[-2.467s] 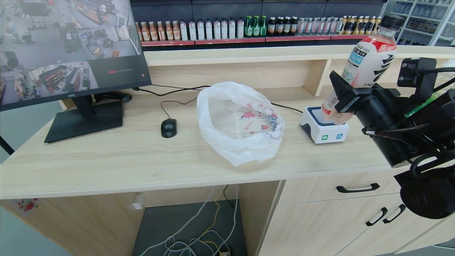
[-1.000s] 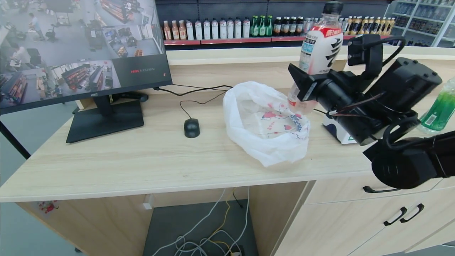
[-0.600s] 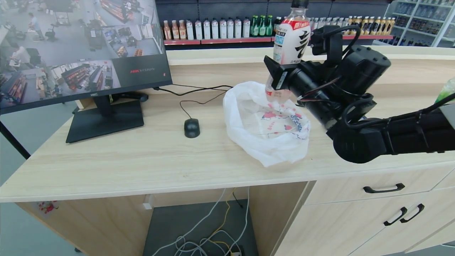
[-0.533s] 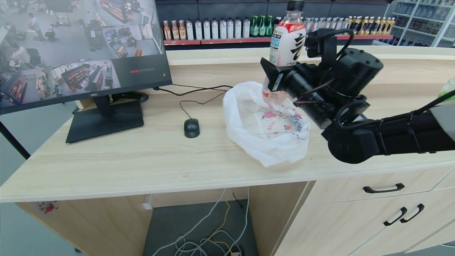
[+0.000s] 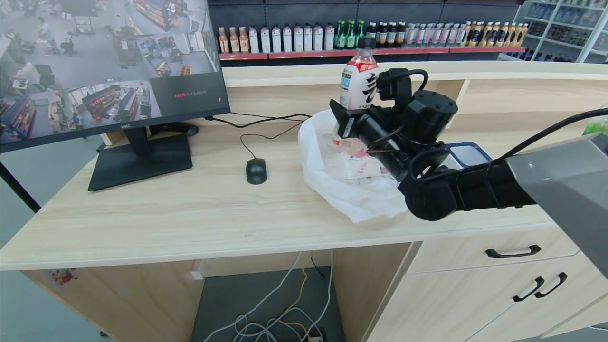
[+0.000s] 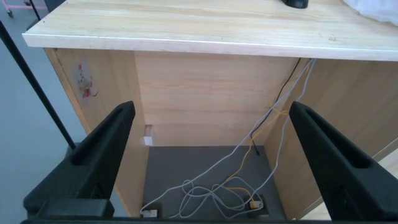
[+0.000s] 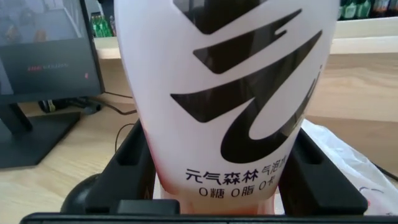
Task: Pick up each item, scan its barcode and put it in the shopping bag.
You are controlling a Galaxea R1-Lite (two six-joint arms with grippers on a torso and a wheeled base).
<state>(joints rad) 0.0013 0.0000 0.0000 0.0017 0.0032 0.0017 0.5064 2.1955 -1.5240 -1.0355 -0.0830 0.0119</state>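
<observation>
Head view first: the bottle [image 5: 357,80] has made the trip. A couple of seconds back it stood over the scanner [image 5: 468,154] toward the counter's right end. Since then the right arm has swung it leftward across the counter [image 5: 190,209] and brought it down. Now it hangs upright over the far rim of the shopping bag [image 5: 351,199], its base dipping just into the open mouth. The right gripper [image 5: 349,129] is clamped on the bottle's lower body, cap up. The whole picture shifted early in that stretch, so part of the slide was hidden by the camera's shift, but the carry itself is real.

My read: the scan is behind us and this is the drop-off. What's left is a little more descent, then a release. The risk is the soft rim folding under the base, or a tall bottle toppling once it is let go.

Right wrist view gives what the head camera can't. Both jaws press flat against the bottle's sides, low on the label, with the bag's white plastic off to one side. From there, though, you can't judge how deep the base sits; the head view settles that.

Left wrist view adds the other arm. The left gripper [image 6: 211,149] is spread wide and holding nothing, parked in front of the counter's front edge and facing the loose cables [image 6: 230,186] in the recess underneath.
</observation>
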